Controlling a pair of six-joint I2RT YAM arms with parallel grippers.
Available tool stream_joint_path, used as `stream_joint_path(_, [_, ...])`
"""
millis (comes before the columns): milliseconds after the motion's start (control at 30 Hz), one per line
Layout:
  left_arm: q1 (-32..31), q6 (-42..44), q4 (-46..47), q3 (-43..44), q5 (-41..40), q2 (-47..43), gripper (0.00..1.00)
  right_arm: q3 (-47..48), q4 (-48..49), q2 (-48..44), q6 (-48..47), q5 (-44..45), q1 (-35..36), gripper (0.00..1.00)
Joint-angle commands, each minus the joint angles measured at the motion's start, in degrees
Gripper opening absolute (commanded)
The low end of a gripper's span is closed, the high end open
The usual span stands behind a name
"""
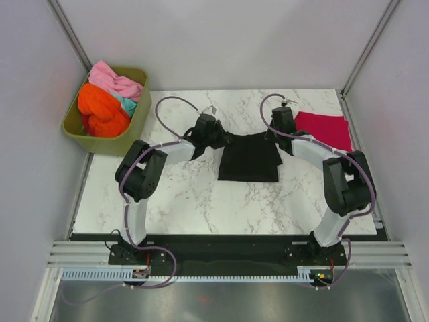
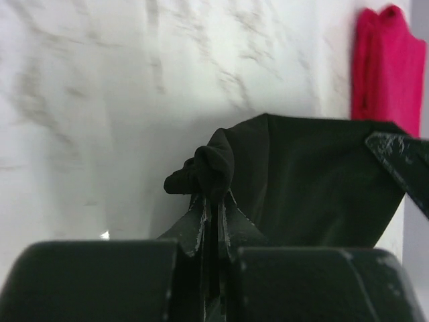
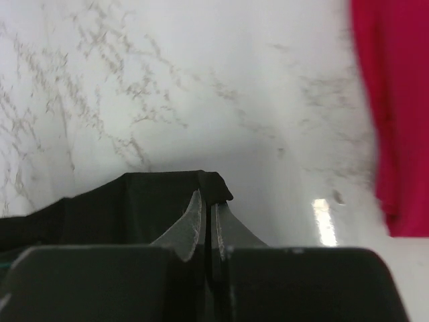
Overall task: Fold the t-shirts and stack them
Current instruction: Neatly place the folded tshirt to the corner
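A black t-shirt [image 1: 249,158] lies partly folded at the middle of the marble table. My left gripper [image 1: 221,137] is shut on its far left corner, which bunches above the fingers in the left wrist view [image 2: 214,198]. My right gripper [image 1: 273,136] is shut on its far right corner, seen in the right wrist view [image 3: 213,201]. A folded crimson red t-shirt [image 1: 325,129] lies flat at the back right; it also shows in the left wrist view [image 2: 385,64] and the right wrist view [image 3: 395,114]. Orange [image 1: 100,111], pink [image 1: 114,80] and teal [image 1: 129,105] shirts are heaped in the tub.
The olive-green plastic tub [image 1: 79,136] stands on the table's back left corner. Grey walls enclose the cell on three sides. The marble table [image 1: 188,201] ends at a black strip near the arm bases.
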Motion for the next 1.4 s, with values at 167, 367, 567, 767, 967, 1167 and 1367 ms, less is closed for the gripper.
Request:
stream_joint_path(167, [-10.6,-0.9,10.0,3.6,-3.7,-1.0,0.02,-8.1,1.5,-14.5,4.9,7.5,-10.3,0.00])
stream_joint_path(367, [-17.8,1.0,11.6,14.9,-5.7,6.1,0.02,-2.3,-5.0,-13.8,4.0,9.5,-18.0,0.00])
stream_joint_path(567, [-21.6,4.0,10.2,30.0,-8.9,15.9,0.02,-2.5,-3.2,-14.6,8.7,8.5,-27.6,0.00])
stream_joint_path(767, [-22.8,2.3,9.1,42.5,-8.5,24.2,0.02,4.4,-4.6,-14.5,7.4,15.9,-29.9,0.00])
stream_joint_path(967, [-25.1,5.7,8.9,55.9,-11.0,31.8,0.02,11.2,-7.4,-9.7,6.8,18.6,-31.8,0.00])
stream_joint_path(1167, [-25.4,7.4,13.6,63.3,-13.3,36.4,0.02,15.8,-7.2,-4.2,6.5,20.0,-33.1,0.00])
stream_joint_path(1367, [-25.3,7.8,16.5,67.0,-17.8,40.3,0.02,16.6,-6.2,-0.6,6.5,21.0,-33.5,0.00])
